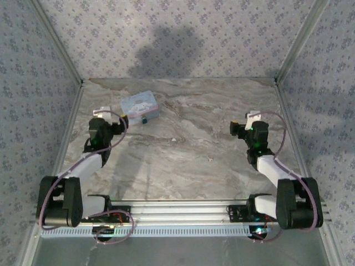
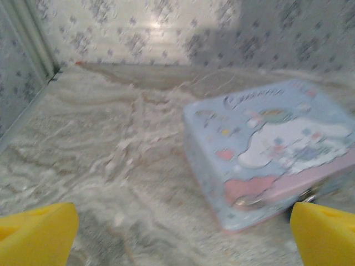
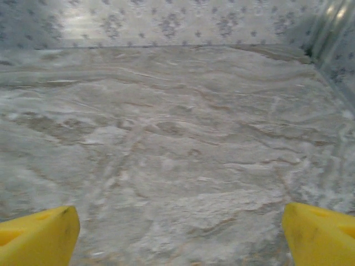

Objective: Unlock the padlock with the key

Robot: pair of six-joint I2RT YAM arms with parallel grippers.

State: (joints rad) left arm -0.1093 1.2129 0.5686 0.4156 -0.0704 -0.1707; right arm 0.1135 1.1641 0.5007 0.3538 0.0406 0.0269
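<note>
**Lot: padlock-and-key job, nothing yet in hand**

- Padlock [image 1: 145, 119]: tiny and dark teal. It lies on the bench [image 1: 211, 127] toward the far-left corner, against or just beside the near edge of a pale blue cartoon-printed tin [image 1: 140, 105]. It is too small from here to tell whether the shackle is closed.
- Key: none that I can make out anywhere on the bench.
- Left gripper [image 1: 103, 113]: released, jaws spread wide, empty. It stands just left of the tin, with the padlock near, off to its right. In its wrist view the tin [image 2: 266, 149] sits ahead and right of the yellow fingertips [image 2: 39, 233].
- Right gripper [image 1: 252, 117]: also spread and holding nothing, over the right half of the bench, well apart from the padlock. Bare marbled bench [image 3: 177, 138] lies ahead of it.
- Progress, by my reckoning: not begun. Finding the key, grasping it, steadying the padlock, inserting and turning all remain.
</note>
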